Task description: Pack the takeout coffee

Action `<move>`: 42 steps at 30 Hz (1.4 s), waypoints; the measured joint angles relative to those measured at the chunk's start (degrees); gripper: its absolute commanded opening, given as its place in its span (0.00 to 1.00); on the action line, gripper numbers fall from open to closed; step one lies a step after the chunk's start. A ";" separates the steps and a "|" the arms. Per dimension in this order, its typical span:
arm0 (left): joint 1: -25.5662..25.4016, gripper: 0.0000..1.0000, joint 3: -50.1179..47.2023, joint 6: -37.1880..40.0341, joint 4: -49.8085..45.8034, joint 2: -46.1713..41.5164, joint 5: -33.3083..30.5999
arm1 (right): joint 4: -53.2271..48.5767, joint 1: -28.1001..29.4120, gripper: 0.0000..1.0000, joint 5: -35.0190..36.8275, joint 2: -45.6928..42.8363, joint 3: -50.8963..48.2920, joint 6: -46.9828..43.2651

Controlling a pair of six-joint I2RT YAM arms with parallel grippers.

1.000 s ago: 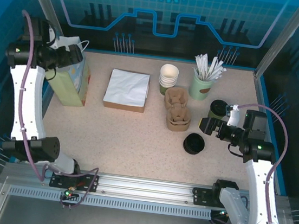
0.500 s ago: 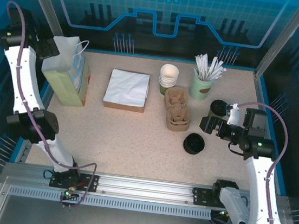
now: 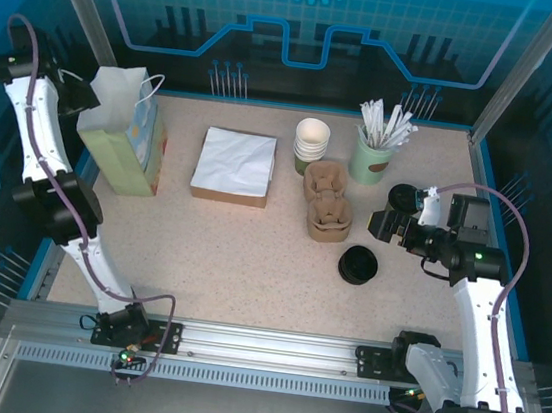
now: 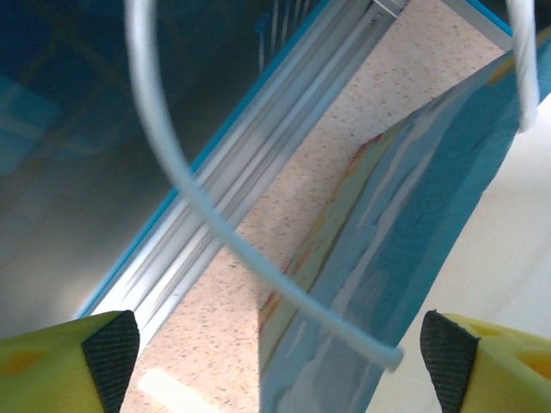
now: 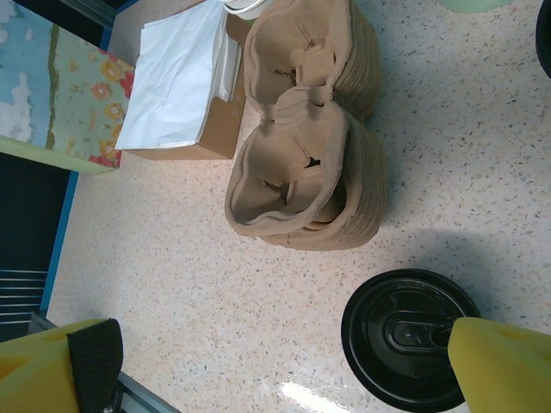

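From where I stand, the left arm has swung off the mouth of the paper bag (image 3: 121,142) and folded back into the upper left corner of the overhead frame. The left gripper (image 3: 78,96) now sits just beside the bag's top left edge. On its wrist camera the jaws stand wide, and the bag's white handle (image 4: 172,176) loops loosely between them, not pinched. The right gripper (image 3: 386,225) has only nudged a little, in the middle right of the frame, and its jaws are spread wide and hold nothing. It hangs between the brown cup carrier (image 3: 325,202) and a black lid (image 3: 357,265). The stack of white paper cups (image 3: 311,142) stands untouched above the carrier, right of the napkin box (image 3: 233,166). My guess is the bag has been readied and the packing proper has yet to begin.
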 measured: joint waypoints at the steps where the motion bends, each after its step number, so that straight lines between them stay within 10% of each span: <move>1: 0.00 0.81 0.00 0.07 0.09 0.24 0.83 | 0.02 0.00 1.00 0.04 0.00 0.00 0.00; 12: -0.02 0.23 0.11 0.87 0.31 1.46 6.19 | 0.04 0.00 1.00 0.20 0.00 0.00 0.26; 18: -0.02 0.08 0.13 1.38 0.39 1.38 7.02 | 0.04 0.00 1.00 0.22 -0.02 -0.02 0.46; 42: -9.84 0.03 -11.06 -0.81 2.97 -33.83 6.82 | -1.31 0.00 1.00 1.51 -3.50 -0.02 0.59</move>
